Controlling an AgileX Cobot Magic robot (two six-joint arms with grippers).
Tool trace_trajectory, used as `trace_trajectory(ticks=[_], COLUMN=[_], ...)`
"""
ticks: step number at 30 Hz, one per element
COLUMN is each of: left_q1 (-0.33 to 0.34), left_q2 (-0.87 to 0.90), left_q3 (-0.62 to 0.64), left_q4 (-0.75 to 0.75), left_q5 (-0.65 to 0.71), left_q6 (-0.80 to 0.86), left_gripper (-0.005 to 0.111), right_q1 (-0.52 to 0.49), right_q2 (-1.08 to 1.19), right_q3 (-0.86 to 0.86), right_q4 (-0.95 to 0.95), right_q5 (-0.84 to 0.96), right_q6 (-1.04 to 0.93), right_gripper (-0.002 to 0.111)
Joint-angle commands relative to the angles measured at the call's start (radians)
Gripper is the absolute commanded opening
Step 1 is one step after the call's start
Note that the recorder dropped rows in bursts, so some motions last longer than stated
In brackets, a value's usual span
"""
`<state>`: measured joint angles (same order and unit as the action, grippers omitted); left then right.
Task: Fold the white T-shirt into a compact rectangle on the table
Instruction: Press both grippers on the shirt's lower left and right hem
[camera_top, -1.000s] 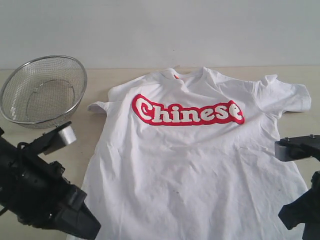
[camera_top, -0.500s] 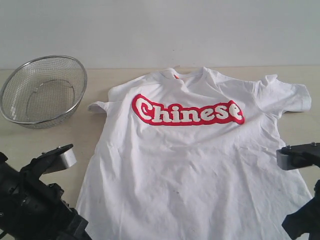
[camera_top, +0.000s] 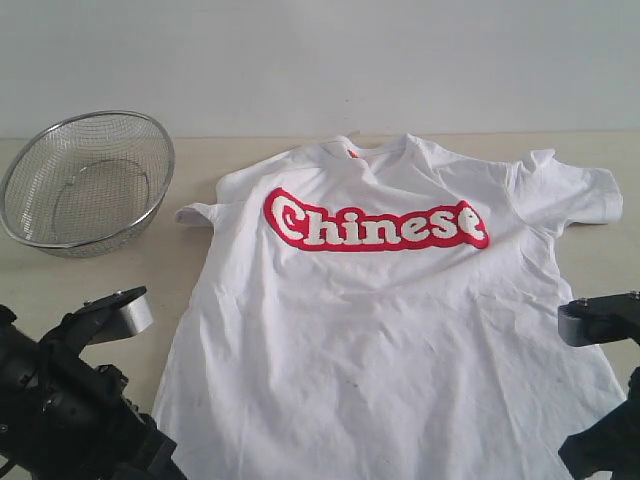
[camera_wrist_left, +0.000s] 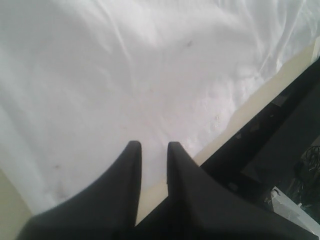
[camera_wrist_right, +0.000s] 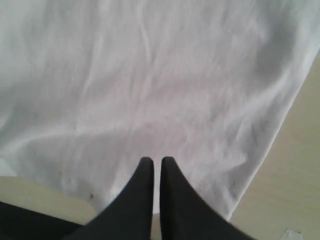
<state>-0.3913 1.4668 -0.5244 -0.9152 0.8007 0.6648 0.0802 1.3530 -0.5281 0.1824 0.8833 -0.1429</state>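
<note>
Hovering over hem of wrinkled white cotton T-shirt (camera_top: 400, 330), spread print-up mid pale beige wood-grain table (camera_top: 60, 275). Left gripper (camera_wrist_left: 150, 145) barely parted, right gripper (camera_wrist_right: 156, 159) clenched, both empty. We judge folding unstarted; next, open wider, pinch hem corners.

The T-shirt (camera_top: 400, 330) is lying spread out, front up, on the pale beige desk (camera_top: 230, 155), collar toward the far edge and hem toward the near one. White and wrinkled, it is showing white "Chinese" lettering (camera_top: 375, 225) outlined in red across the chest and an orange tag (camera_top: 352, 153) at the neck. Both short sleeves are lying out sideways.
</note>
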Motion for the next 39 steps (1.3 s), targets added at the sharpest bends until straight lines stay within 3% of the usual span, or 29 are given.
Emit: trace_trajectory(ticks=[1,25,39], left_q1=[-0.006,-0.006,-0.006], left_q2=[0.001,0.001,0.001], left_q3=[0.002,0.002,0.002], left_q4=[-0.008,-0.011,-0.011], left_q5=[-0.004,-0.011,-0.007], left_q6=[0.009,0.025,0.024], left_gripper=[0.019,0.019,0.019], right_q1=[0.001,0.001,-0.001], right_q2=[-0.004,0.198,0.22], right_q3=[0.022,0.027,0.027], right_q4=[-0.011,-0.068,-0.204], right_q5=[-0.06,-0.072,-0.043], right_q6=[0.015,0.047,0.179], right_gripper=[0.0,0.0,0.0])
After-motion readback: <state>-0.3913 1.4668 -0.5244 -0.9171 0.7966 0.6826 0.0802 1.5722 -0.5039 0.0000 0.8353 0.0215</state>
